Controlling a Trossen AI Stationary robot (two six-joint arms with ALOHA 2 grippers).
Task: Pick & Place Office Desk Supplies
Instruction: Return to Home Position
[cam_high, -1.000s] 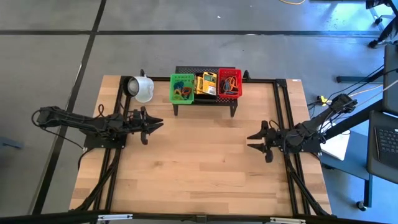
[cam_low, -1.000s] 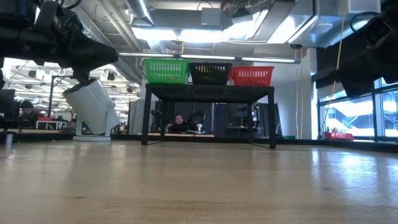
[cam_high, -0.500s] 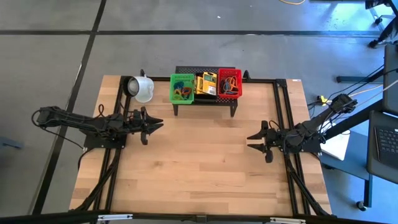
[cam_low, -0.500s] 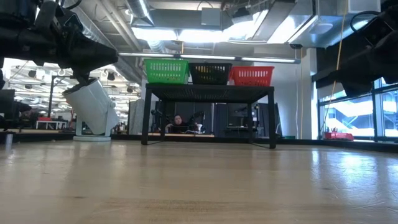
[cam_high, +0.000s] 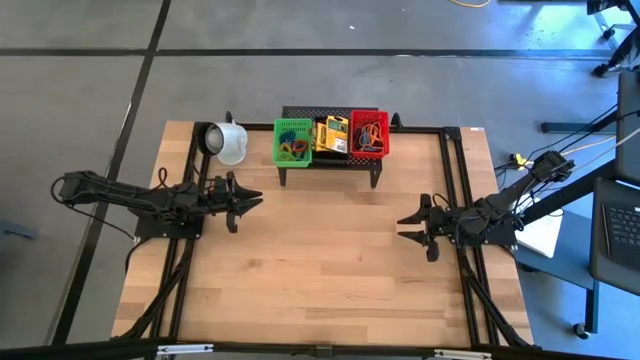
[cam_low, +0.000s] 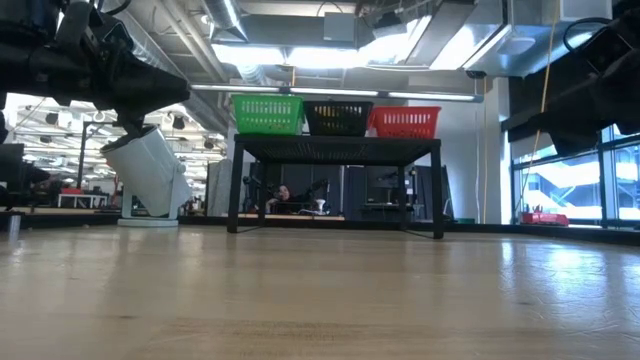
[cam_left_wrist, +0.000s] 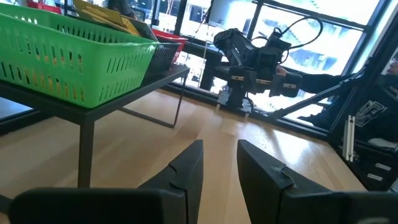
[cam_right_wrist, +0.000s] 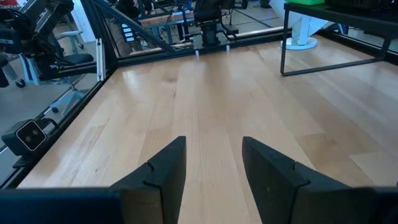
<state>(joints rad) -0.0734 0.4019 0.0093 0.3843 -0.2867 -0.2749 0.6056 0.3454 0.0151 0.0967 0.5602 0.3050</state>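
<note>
A black mesh shelf (cam_high: 330, 160) stands at the table's far middle and bears three baskets. The green basket (cam_high: 292, 142) holds thin coloured loops (cam_high: 293, 150). The black middle basket holds flat yellow boxes (cam_high: 333, 134). More loops (cam_high: 370, 132) lie in the red basket (cam_high: 369, 134). My left gripper (cam_high: 255, 197) hangs above the table's left part, level, pointing right, open and with nothing between its fingers (cam_left_wrist: 219, 167). My right gripper (cam_high: 402, 227) hangs above the right part, pointing left, open and with nothing between its fingers (cam_right_wrist: 212, 160).
A white lamp-like device sits tilted left of the shelf at the far edge. Black frame rails (cam_high: 455, 190) run along the table's left and right sides. The bare wooden tabletop (cam_high: 330, 260) spreads between the two arms and toward the near edge.
</note>
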